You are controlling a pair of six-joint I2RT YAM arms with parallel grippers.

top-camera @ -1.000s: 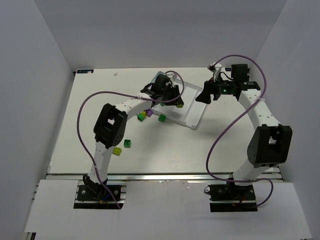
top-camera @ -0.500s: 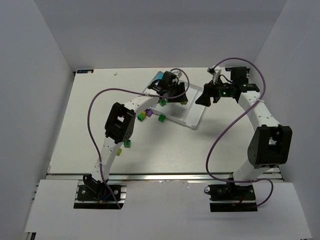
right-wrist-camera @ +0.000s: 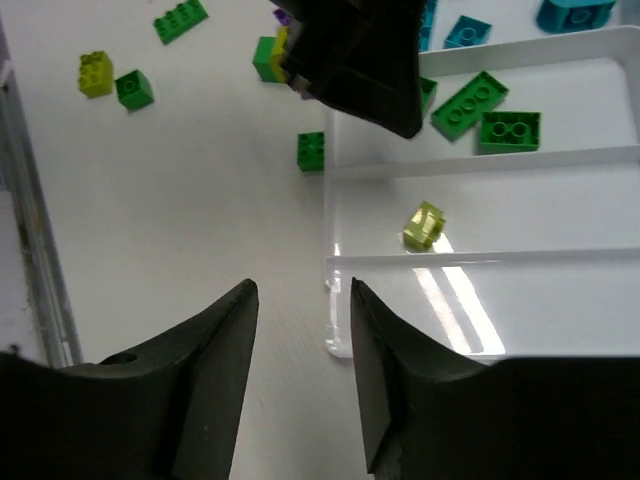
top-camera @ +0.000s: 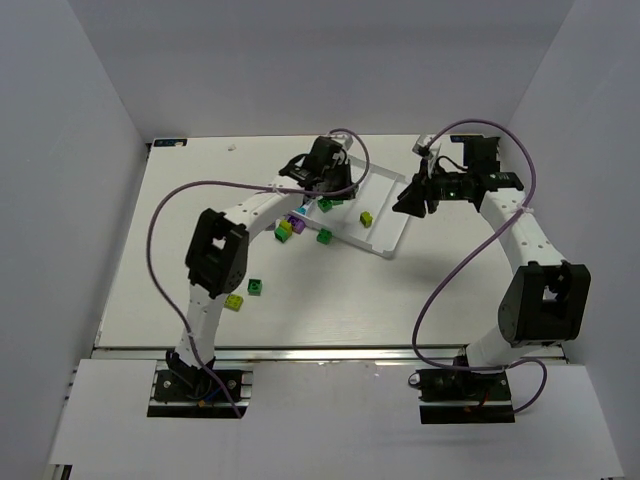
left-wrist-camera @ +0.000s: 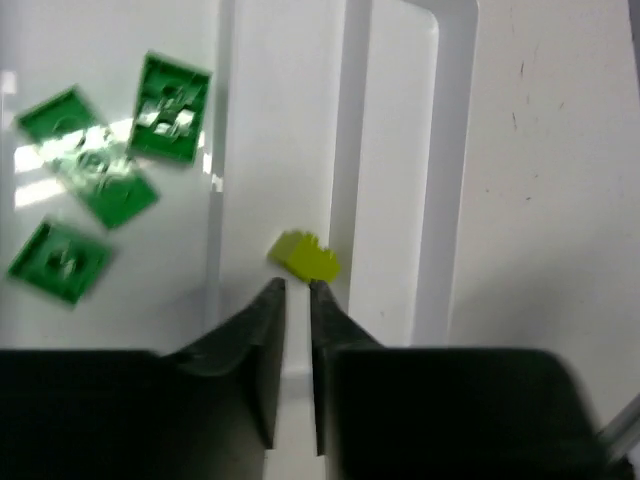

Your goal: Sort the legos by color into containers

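White table (top-camera: 200, 200), boxed by plain white walls (top-camera: 300, 60). White tray (top-camera: 397, 215) toward far edge; compartments (right-wrist-camera: 560, 205) lengthwise near-to-far, slightly skewed. Left gripper (left-wrist-camera: 297, 290) over tray, jaws almost together, empty. Right gripper (right-wrist-camera: 300, 300) beside tray's right edge, parted, empty. Yellow-green brick (left-wrist-camera: 305, 257) in tray. Green bricks (left-wrist-camera: 90, 190) one compartment over. Loose bricks (top-camera: 285, 230) off tray's near-left corner.
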